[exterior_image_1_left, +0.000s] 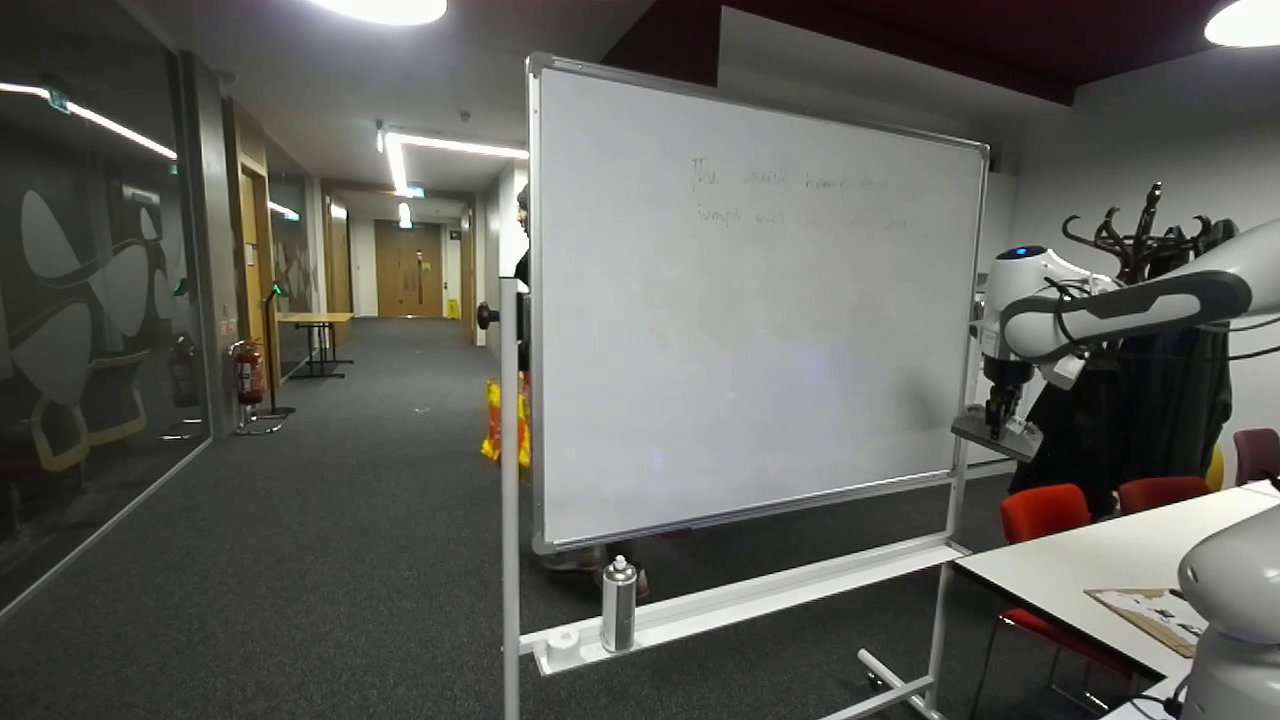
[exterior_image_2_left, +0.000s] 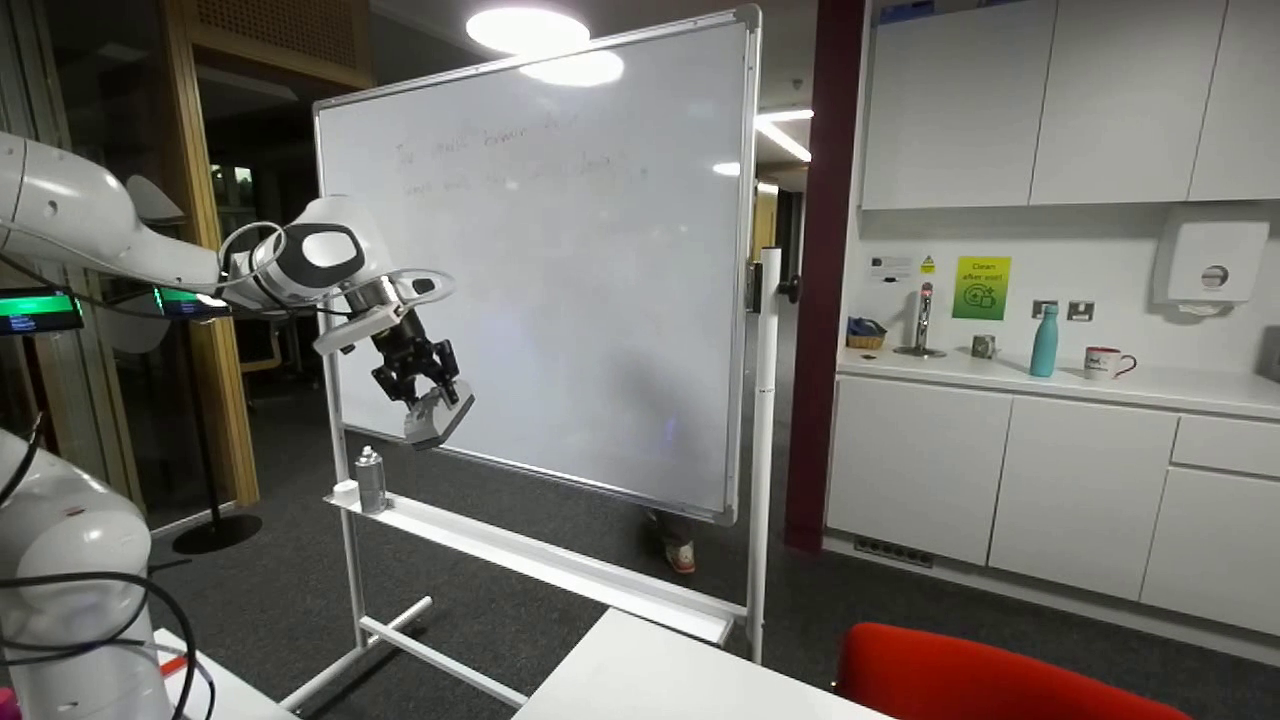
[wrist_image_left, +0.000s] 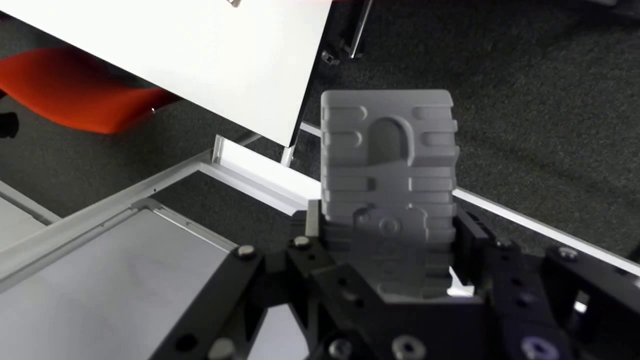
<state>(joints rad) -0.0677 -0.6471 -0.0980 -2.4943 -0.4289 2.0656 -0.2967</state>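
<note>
Grasping a grey eraser block (wrist_image_left: 390, 170) in the gripper (wrist_image_left: 390, 222), out in front of the whiteboard (exterior_image_2_left: 560, 280).
Showing, below the whiteboard, a tray (exterior_image_2_left: 560, 566) bearing a silver spray can (exterior_image_2_left: 371, 484) with contents hidden, just beside a small white cylinder (exterior_image_1_left: 563, 648).

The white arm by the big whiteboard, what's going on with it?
A white, jointed robot arm holds a grey, ridged, rectangular block, apparently a whiteboard eraser, clamped in its black end effector. The block hangs in the air near the large, silver-framed whiteboard, seemingly not touching it. Faint handwriting shows near the board's top, and a silver, cylindrical spray can stands on the narrow white shelf below.
</note>
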